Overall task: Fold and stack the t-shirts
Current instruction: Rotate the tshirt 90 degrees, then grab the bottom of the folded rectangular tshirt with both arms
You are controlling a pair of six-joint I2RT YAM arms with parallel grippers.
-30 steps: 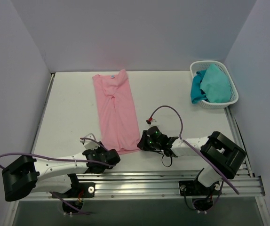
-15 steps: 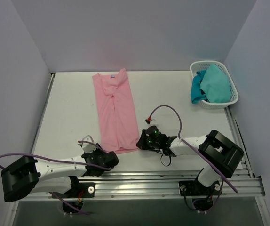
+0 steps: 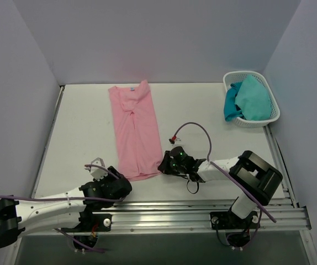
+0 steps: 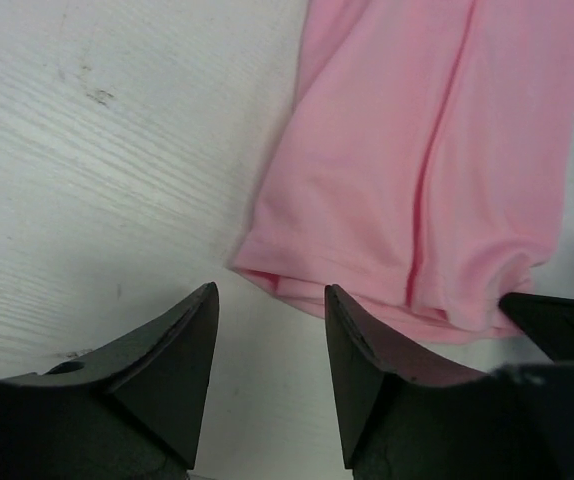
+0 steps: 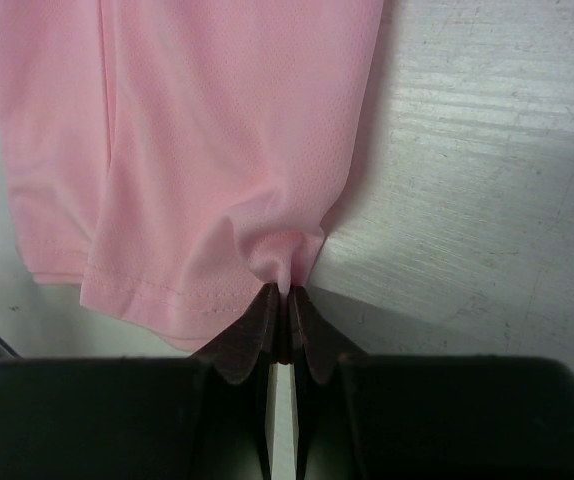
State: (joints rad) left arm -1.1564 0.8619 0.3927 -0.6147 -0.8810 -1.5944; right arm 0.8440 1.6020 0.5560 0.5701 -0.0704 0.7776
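T-shirt (image 3: 136,132) hem pinched in right pincer (image 5: 280,292); left pincer (image 4: 269,300) gapes beside it.

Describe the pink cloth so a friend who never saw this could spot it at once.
Look at the white table. Left of its middle a pink t-shirt lies flat, folded into a long narrow strip, its near corner pinched by the right gripper. It is the only pink thing; the teal clothes sit heaped in the white basket at the far right corner.
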